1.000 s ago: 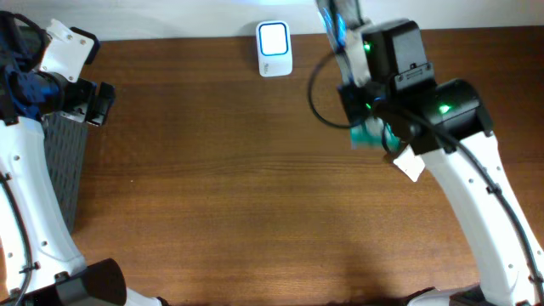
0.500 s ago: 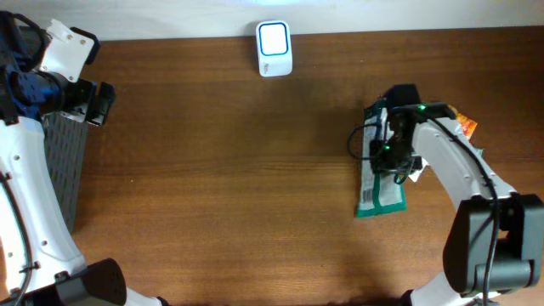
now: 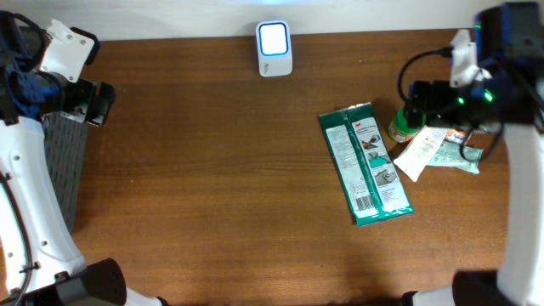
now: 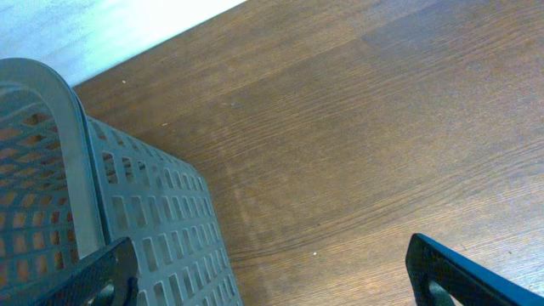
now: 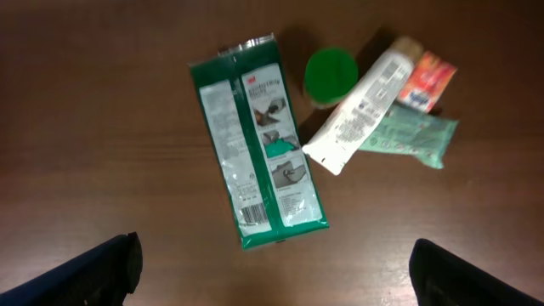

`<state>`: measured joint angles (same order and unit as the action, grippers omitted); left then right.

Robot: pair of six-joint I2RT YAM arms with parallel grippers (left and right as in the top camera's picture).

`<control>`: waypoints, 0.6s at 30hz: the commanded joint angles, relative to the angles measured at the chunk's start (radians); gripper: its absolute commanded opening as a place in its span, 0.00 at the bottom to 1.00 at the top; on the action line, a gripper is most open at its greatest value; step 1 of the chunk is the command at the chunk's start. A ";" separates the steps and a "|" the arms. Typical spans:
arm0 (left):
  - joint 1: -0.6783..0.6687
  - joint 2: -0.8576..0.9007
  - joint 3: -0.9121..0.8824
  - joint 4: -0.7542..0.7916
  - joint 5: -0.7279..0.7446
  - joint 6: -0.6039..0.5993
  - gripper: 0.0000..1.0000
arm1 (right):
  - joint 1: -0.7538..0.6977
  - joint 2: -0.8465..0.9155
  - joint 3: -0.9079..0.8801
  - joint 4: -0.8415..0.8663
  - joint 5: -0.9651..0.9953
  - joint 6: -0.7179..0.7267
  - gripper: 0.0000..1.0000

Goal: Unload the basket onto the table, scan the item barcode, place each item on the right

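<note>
One green wipes pack (image 3: 365, 164), your scan item: flat on table (image 3: 212, 187), barcode label up, nothing gripping it. Just right of it you've got four loose items: one white tube (image 3: 422, 153), one mint pouch (image 5: 412, 140), one orange packet (image 5: 427, 79), one green-lid jar (image 5: 330, 75). Two grippers, both jaws wide apart and empty: right gripper (image 5: 274, 255) above that cluster, left gripper (image 4: 272, 272) over edge of one grey basket (image 4: 144, 229). One scanner (image 3: 274, 48) at far edge, lit.

the table (image 3: 212, 170) lies bare from the grey basket (image 3: 61, 170) to the green packet (image 3: 365, 164), a white tube (image 3: 422, 153) just beside its right edge.
</note>
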<state>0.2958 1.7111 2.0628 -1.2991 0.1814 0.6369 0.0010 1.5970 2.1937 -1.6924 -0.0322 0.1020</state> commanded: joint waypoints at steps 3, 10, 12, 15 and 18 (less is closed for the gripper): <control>0.002 0.001 0.007 -0.002 0.001 0.019 0.99 | 0.006 -0.166 0.021 -0.006 -0.011 0.003 0.98; 0.002 0.001 0.007 -0.002 0.001 0.019 0.99 | 0.005 -0.358 -0.002 -0.006 0.051 -0.023 0.98; 0.002 0.001 0.007 -0.002 0.001 0.019 0.99 | 0.005 -0.439 -0.068 0.022 0.071 -0.023 0.98; 0.002 0.001 0.007 -0.002 0.001 0.019 0.99 | 0.005 -0.594 -0.297 0.241 0.066 -0.023 0.98; 0.002 0.001 0.007 -0.002 0.001 0.019 0.99 | 0.005 -0.825 -0.726 0.574 0.058 -0.022 0.99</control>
<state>0.2958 1.7111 2.0628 -1.2991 0.1795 0.6369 0.0010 0.8455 1.5970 -1.1675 0.0208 0.0792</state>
